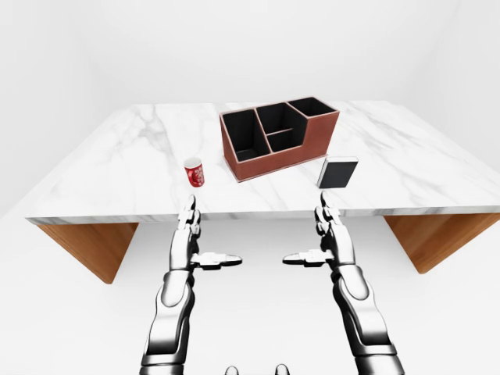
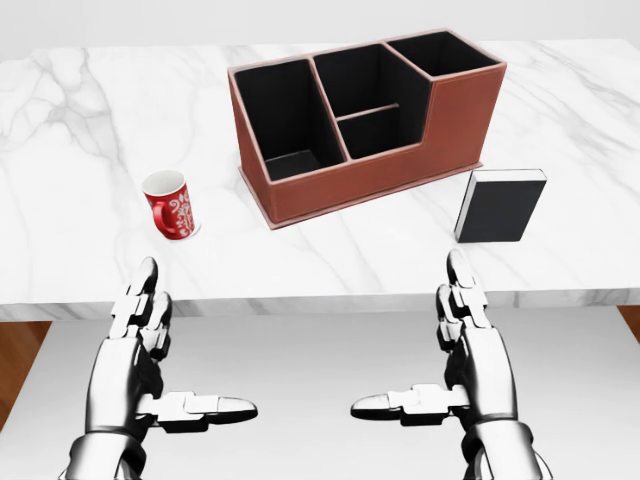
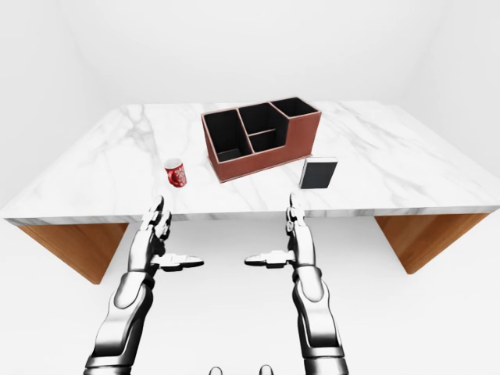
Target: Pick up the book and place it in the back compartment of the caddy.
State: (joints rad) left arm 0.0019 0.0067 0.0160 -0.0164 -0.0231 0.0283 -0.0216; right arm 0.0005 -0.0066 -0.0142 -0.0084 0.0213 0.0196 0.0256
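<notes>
A black book with a white page edge stands upright on the marble table, just right of the caddy's lower right corner. The brown caddy has black-lined compartments: a long one at the left, two small ones in the middle and a taller one at the top right. All of them look empty. My left hand and right hand are open below the table's near edge, fingers pointing up and thumbs turned inward. The right hand is directly below the book and apart from it. Neither hand holds anything.
A red patterned mug stands on the table left of the caddy, above my left hand. The table rests on wooden supports at both ends. White floor and walls surround it.
</notes>
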